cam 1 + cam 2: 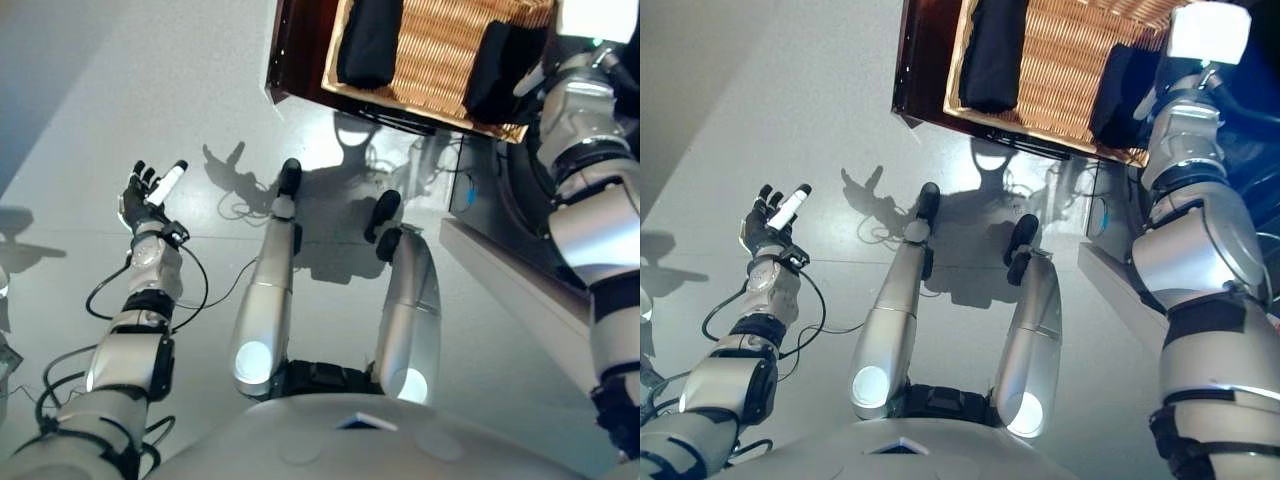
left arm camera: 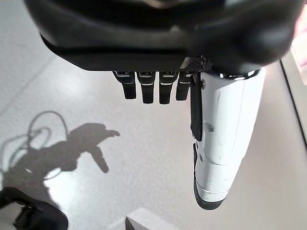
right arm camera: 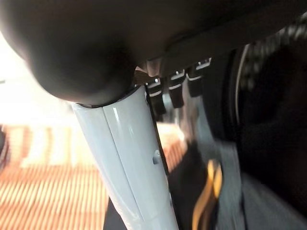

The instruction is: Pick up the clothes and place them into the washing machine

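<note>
While over floor, left robot hand (image 1: 150, 192) splayed

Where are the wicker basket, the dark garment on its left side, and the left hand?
wicker basket (image 1: 435, 60): left eye view, bare woven floor.
dark garment (image 1: 368, 42): left eye view, middle of the folded cloth.
left hand (image 1: 140, 200): left eye view, palm below the fingers.

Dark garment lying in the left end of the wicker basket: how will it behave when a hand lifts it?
Probably floppy: the dark garment is cloth folded inside the wicker basket, so it should drape and trail. Likely light, being thin cloth. It may snag on the weave. The left hand hangs open away from it.
</note>
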{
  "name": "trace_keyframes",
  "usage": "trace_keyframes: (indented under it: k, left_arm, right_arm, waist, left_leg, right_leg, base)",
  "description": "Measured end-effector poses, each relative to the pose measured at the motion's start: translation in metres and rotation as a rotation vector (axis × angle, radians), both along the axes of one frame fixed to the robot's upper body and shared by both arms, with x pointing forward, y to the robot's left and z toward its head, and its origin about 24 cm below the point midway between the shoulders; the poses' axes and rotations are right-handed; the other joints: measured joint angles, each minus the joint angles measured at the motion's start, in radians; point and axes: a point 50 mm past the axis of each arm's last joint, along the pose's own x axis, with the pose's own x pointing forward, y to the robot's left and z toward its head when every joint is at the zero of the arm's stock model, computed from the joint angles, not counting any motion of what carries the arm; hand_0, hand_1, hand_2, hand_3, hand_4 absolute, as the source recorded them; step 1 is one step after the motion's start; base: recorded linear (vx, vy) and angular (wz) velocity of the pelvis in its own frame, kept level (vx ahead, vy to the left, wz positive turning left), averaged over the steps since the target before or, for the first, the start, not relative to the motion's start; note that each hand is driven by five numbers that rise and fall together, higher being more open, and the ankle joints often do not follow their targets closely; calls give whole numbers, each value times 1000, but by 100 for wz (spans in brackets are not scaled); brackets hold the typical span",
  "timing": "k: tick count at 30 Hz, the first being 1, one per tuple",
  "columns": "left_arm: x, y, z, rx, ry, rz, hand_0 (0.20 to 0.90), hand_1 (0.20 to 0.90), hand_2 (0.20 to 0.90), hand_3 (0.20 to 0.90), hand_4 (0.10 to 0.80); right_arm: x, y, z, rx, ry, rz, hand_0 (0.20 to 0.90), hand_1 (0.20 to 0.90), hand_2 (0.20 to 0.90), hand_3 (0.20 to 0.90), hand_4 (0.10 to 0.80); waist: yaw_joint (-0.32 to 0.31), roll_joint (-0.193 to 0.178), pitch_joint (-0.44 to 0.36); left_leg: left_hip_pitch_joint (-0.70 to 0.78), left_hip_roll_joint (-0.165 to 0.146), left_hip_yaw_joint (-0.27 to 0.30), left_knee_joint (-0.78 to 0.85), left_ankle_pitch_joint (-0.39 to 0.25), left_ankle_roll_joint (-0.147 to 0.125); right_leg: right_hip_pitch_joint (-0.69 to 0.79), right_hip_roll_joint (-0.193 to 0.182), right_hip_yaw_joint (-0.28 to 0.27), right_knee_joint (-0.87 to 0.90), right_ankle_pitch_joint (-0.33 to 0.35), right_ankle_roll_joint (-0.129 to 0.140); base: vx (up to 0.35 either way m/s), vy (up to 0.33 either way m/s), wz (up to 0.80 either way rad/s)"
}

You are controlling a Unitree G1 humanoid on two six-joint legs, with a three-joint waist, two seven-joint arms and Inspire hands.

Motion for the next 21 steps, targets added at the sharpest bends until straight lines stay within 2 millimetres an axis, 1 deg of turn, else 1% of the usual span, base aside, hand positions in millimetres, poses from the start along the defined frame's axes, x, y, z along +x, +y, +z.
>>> trace_keyframes:
  k: [4, 11, 13, 18, 20, 21]
  left_arm:
    - [-2, 0, -1, 1, 5, 1, 900, 900, 900, 900, 800]
    - [-1, 1, -1, 2, 4, 1, 900, 900, 900, 900, 800]
    - [-1, 1, -1, 2, 4, 2, 900, 900, 900, 900, 800]
    - [-1, 1, -1, 2, 4, 3, 900, 900, 900, 900, 800]
    - [0, 1, 0, 3, 1, 3, 900, 900, 900, 900, 800]
    - [1, 0, 1, 3, -2, 2, 900, 900, 900, 900, 800]
  right_arm:
    - [1, 1, 6, 2, -16, 4, 900, 900, 900, 900, 800]
    - [2, 3, 4, 5, -12, 7, 900, 900, 900, 900, 800]
    - [2, 4, 3, 6, -10, 8, 900, 900, 900, 900, 800]
    - [2, 4, 2, 9, -6, 7, 900, 900, 900, 900, 800]
    - [2, 4, 2, 11, -7, 7, 900, 900, 900, 900, 800]
    - [2, 5, 1, 14, -6, 9, 900, 900, 900, 900, 800]
  waist:
    - [5, -1, 0]
    - [1, -1, 0]
    - [0, -1, 0]
    - [0, -1, 0]
    - [0, -1, 0]
    - [0, -1, 0]
  left_leg:
    - [3, -2, 0, -9, 2, 3]
    - [11, -2, -1, -14, 4, 5]
    - [12, -1, -1, -20, 0, 6]
    - [12, -1, -1, -26, 2, 5]
    - [8, -2, -1, -28, 7, 5]
    - [5, -2, -1, -30, 12, 2]
  right_leg:
    - [5, -2, -3, -9, 2, 3]
    - [15, -3, -6, -15, 4, 5]
    - [15, -3, -6, -16, 0, 13]
    - [13, -3, -6, -16, 0, 13]
    - [8, -4, -8, -14, -1, 11]
    - [2, -4, -7, -14, 2, 5]
  base:
    - [-1, -1, 1]
    - [0, 0, 0]
    - [0, 0, 0]
    - [-1, -7, 0]
    - [-2, -15, 2]
    - [0, 0, 0]
